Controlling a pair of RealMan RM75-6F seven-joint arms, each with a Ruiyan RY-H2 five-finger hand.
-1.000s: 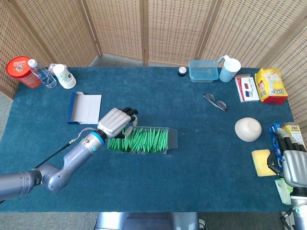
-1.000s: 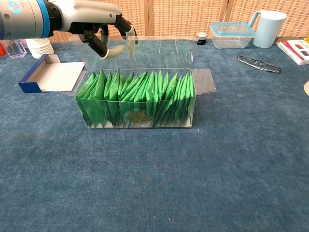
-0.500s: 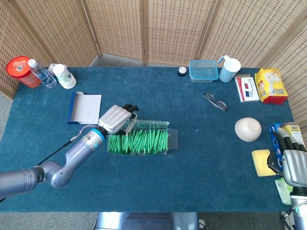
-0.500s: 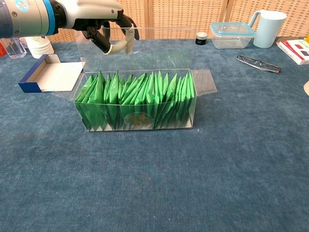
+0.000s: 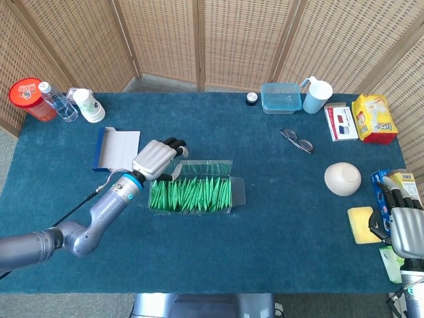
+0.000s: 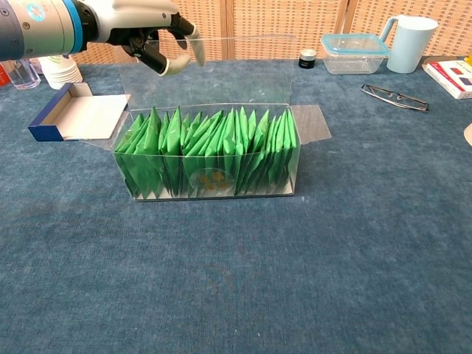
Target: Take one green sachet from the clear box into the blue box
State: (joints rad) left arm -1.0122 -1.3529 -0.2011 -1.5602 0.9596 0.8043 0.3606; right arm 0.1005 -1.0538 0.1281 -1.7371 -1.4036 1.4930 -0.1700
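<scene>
The clear box lies mid-table, packed with a row of upright green sachets. Its clear lid stands raised behind the row. My left hand is above the box's left end, fingers curled over the lid's top left corner with the thumb under it. No sachet is in the hand. The blue box lies open with a white floor, just left of the clear box. My right hand rests off the table's right edge, holding nothing.
Glasses, a white bowl and a yellow sponge lie to the right. A clear tub and a jug stand at the back. A bottle, stacked cups and a red-lidded tub stand back left.
My left hand has drawn back toward the far left, and the clear lid has swung up with it. The right hand has not moved.
</scene>
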